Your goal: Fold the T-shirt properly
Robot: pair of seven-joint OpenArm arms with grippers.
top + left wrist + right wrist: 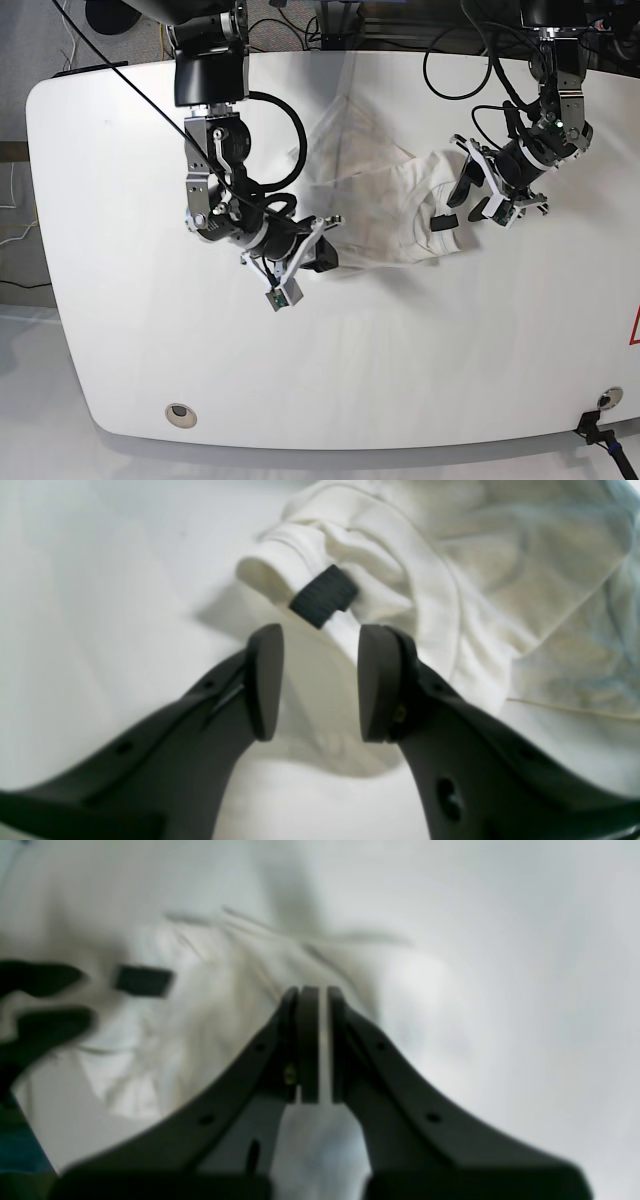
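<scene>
The white T-shirt (pixel 385 200) lies bunched at the table's middle, and part of it reaches toward the back. My right gripper (pixel 322 238) sits at its left edge. In the right wrist view this gripper (pixel 322 1040) is shut on a thin fold of the T-shirt (pixel 210 990). My left gripper (pixel 458 205) hovers open over the shirt's right end. In the left wrist view its fingers (pixel 265 680) stand wide apart just short of a rolled hem of the T-shirt (pixel 450 580) that bears a black tag (pixel 325 596). Faint print shows through the fabric.
The white table (pixel 400 350) reaches far out in front of both arms. Black cables (pixel 480 70) hang at the back edge. A round hole (pixel 180 412) sits near the front left and a black clamp (pixel 600 430) at the front right corner.
</scene>
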